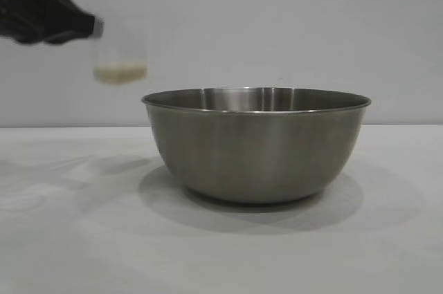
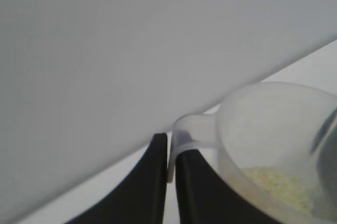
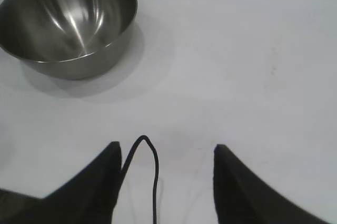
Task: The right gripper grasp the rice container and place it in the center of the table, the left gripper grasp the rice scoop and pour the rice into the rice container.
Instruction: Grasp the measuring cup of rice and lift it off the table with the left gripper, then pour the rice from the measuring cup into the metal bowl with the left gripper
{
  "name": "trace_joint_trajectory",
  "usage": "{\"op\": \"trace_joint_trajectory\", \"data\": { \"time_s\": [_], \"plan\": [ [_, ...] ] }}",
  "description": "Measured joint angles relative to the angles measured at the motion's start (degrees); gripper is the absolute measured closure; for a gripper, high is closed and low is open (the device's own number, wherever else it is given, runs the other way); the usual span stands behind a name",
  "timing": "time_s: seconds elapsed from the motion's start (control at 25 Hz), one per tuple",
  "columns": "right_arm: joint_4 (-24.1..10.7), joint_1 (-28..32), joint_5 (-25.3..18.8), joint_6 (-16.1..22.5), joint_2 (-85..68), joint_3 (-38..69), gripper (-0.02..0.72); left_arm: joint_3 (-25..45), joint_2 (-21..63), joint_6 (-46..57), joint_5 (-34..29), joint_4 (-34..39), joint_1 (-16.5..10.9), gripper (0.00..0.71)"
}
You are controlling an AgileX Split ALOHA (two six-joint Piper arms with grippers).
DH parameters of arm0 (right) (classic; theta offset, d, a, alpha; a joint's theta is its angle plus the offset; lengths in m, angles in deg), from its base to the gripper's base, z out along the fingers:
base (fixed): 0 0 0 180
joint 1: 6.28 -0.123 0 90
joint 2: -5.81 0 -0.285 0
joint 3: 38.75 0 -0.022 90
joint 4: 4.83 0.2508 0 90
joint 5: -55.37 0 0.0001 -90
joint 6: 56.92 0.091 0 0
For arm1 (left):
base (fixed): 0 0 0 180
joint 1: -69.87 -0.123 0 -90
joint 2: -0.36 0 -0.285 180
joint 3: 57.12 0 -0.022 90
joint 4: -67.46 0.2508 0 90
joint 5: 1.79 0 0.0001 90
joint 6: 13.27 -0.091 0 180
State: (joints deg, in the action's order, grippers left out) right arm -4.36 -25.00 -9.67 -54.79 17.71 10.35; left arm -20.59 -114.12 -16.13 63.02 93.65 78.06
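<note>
White tabletop (image 1: 69, 239) carries the rice container (image 1: 256, 145) below and beside my left pincer (image 2: 171, 158), pinching the upright rice scoop (image 1: 120, 55) by its handle so the rice (image 1: 120, 71) stays in, while my right pincer (image 3: 166, 153) waits spread, well apart.

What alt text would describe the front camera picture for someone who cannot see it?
A large steel rice container sits on a white table. Up at the left, the left gripper holds a clear rice scoop in the air, upright, with rice in its bottom.
</note>
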Motion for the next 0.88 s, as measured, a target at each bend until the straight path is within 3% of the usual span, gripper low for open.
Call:
{"op": "trace_joint_trajectory", "data": {
  "time_s": [0.36,0.6,0.72,0.88],
  "plan": [
    [0.0,0.0,0.0,0.0,0.0,0.0,0.326,-9.71,0.58,-11.54,-0.15,18.09,1.0,0.71],
    [0.0,0.0,0.0,0.0,0.0,0.0,0.326,-13.83,0.8,-25.19,-9.64,24.13,8.1,0.71],
    [0.0,0.0,0.0,0.0,0.0,0.0,0.326,-13.81,0.8,-36.9,-15.25,24.35,11.7,0.71],
    [0.0,0.0,0.0,0.0,0.0,0.0,0.326,-13.81,0.8,-50.9,-17.7,22.96,14.68,0.71]
  ]
}}
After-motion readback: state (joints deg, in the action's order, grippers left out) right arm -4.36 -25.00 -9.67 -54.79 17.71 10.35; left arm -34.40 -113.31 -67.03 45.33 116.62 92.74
